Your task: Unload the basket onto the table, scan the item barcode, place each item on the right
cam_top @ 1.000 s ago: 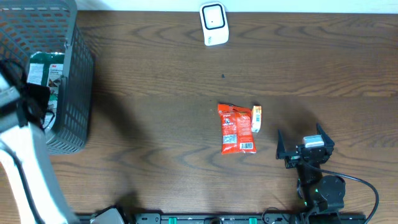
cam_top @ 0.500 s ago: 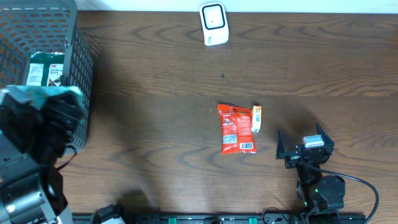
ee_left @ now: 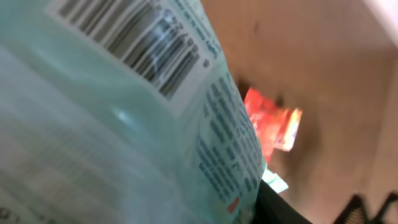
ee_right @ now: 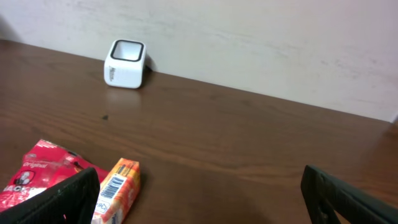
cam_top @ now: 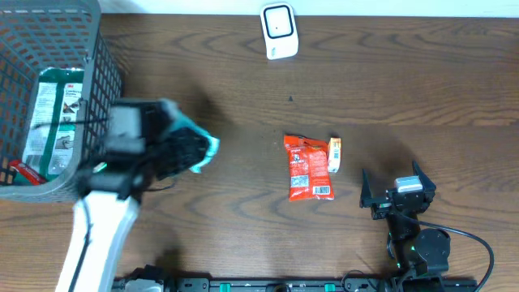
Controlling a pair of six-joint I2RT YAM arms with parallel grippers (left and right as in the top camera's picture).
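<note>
1. Your left gripper (cam_top: pixel 185 150) is clenched on a pale teal plastic packet (cam_top: pixel 204 151). The overhead view is blurred here, but you can see the packet sticking out to the right of the dark fingers.
2. The packet is above the brown wooden table (cam_top: pixel 243 89), just right of the grey slatted plastic basket (cam_top: pixel 107 77) and left of the table's middle.
3. In the left wrist view the packet sits close to the lens and fills most of the frame. Its black barcode (ee_left: pixel 134 42) shows near the top on a white panel, with small dark print below and to the right.
4. Your right gripper (cam_top: pixel 395 186) is released, with its jaws spread wide, at the near right of the table. In the right wrist view its black fingers (ee_right: pixel 65 196) sit in the two lower corners with the orange carton, the edge of the red snack bag and tabletop showing between them.
5. The white box-shaped scanner (cam_top: pixel 277 31) stands at the far edge, about mid-table, with its dark window on top. It is well apart from the packet.
6. A red foil snack bag (cam_top: pixel 308 168) lies flat near the middle of the table. A small orange carton (cam_top: pixel 334 154) touches its upper right edge. Both lie to the left of your right gripper.
7. A green-and-white flat package (cam_top: pixel 53 113) lies inside the basket at the far left.
</note>
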